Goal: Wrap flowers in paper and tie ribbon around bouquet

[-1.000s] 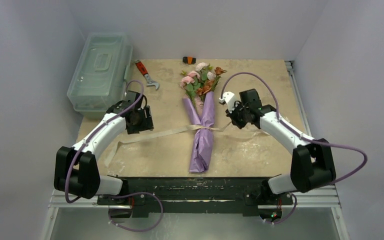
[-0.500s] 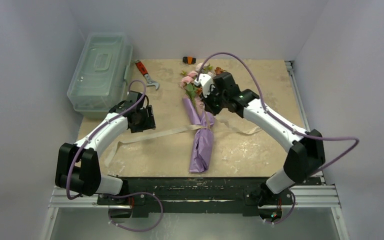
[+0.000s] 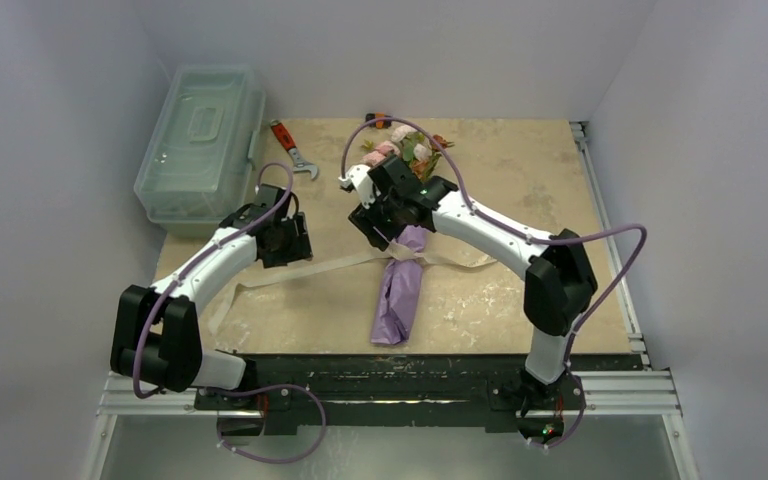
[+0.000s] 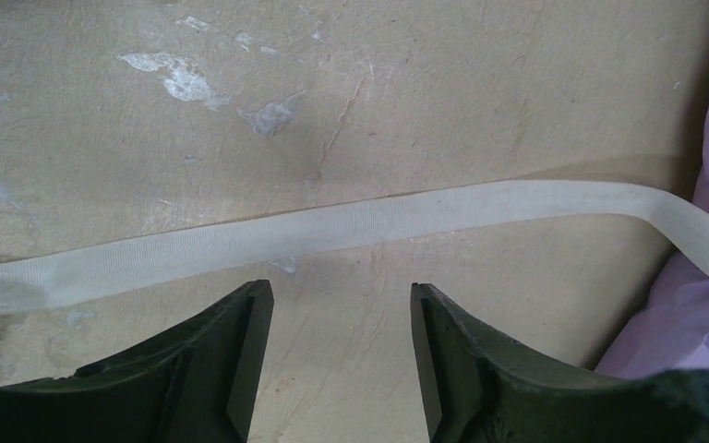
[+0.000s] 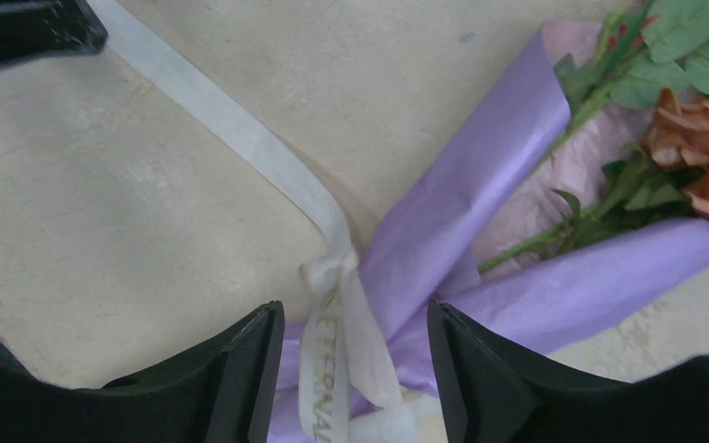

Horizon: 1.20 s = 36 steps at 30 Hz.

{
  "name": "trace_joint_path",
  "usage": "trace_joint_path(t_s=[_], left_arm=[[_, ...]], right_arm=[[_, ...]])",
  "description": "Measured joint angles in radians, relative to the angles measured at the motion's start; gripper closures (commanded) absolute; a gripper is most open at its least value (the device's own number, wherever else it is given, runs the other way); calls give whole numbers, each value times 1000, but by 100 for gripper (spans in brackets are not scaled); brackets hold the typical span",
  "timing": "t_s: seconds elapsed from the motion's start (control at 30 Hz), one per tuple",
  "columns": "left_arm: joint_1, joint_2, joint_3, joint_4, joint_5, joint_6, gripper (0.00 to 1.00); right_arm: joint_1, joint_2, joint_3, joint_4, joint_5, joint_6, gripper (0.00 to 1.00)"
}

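We see the bouquet (image 3: 398, 295) lying on the worktop (image 3: 520, 180). Its flowers (image 5: 688, 152) point away from the arm bases, and the stems are rolled in lilac paper (image 5: 480, 185). The cream ribbon (image 4: 351, 221) is knotted around the bouquet's middle, and one end runs out to the bouquet's left. The right tool (image 5: 353, 318) hangs over this knot, jaws wide, holding nothing. The left tool (image 4: 342, 305), left of the bouquet, is also wide, above the ribbon.
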Motion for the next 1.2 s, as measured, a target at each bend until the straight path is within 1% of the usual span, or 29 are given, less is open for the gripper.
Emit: trace_joint_path(t_s=[0.17, 0.27, 0.33, 0.43, 0.57, 0.67, 0.77, 0.83, 1.0, 1.13, 1.2], left_arm=[[0, 1, -8, 3, 2, 0, 40], [0, 5, -8, 5, 6, 0, 40], [0, 12, -8, 8, 11, 0, 41], [0, 27, -8, 10, 16, 1, 41], [0, 35, -8, 11, 22, 0, 41], [0, 35, -8, 11, 23, 0, 41], [0, 35, -8, 11, 24, 0, 41], [0, 36, -8, 11, 26, 0, 41], [0, 37, -8, 13, 31, -1, 42], [0, 37, -8, 14, 33, -1, 42], [0, 37, -8, 14, 33, 0, 42]], right_arm=[[-31, -129, -121, 5, 54, -42, 13], [-79, -190, -156, 8, 38, -71, 10], [-116, -229, -179, 15, 8, -93, 10], [-171, -301, -239, 37, -35, -111, 13], [-231, -407, -370, 85, -89, -138, 17], [-238, -446, -468, 124, -144, -170, 24], [-232, -453, -546, 170, -209, -191, 28], [-230, -453, -572, 193, -246, -198, 30], [-230, -452, -584, 269, -328, -197, 41], [-230, -435, -584, 330, -367, -185, 43], [-230, -417, -584, 343, -379, -182, 46]])
